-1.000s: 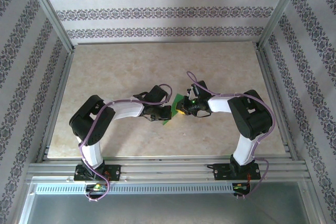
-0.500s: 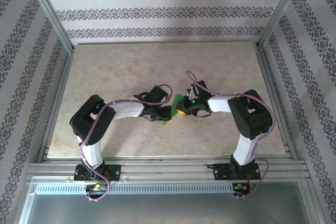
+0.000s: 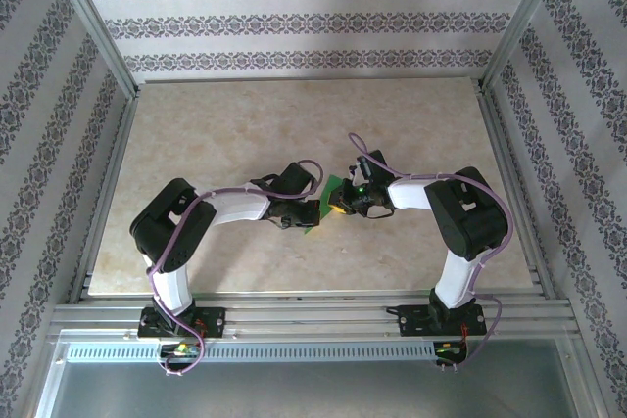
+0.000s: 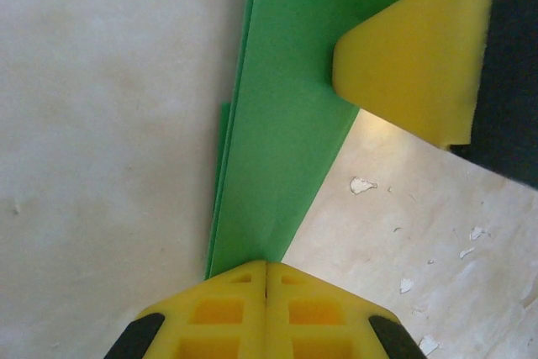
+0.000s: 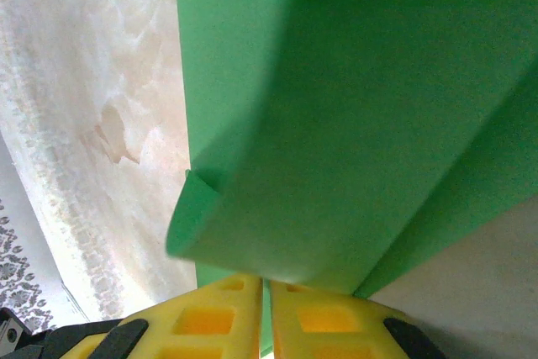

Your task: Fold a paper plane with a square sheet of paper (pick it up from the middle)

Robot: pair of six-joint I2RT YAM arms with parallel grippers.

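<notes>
The sheet of paper [image 3: 320,207] is bright green and folded into a long narrow layered strip, lying on the table between the two arms. My left gripper [image 3: 307,212] rests shut on one end of it; in the left wrist view its yellow fingertips [image 4: 244,292] press on top of the paper [image 4: 290,107]. My right gripper [image 3: 339,205] is slightly open at the other end, and one of its yellow fingers [image 4: 420,56] presses the strip's edge. In the right wrist view the paper [image 5: 361,98] fans upward from my right gripper [image 5: 262,285], with a small bent corner [image 5: 192,216] at the left.
The beige marbled tabletop [image 3: 245,134] lies under both arms, flecked with small white chips [image 4: 363,184]. Aluminium rails [image 3: 313,312] run along the near edge and up both sides. Patterned walls [image 3: 313,22] enclose the back and sides.
My left wrist has edged slightly toward the right gripper. The green paper stays pressed on the table under both grippers, and the right arm has barely moved.
</notes>
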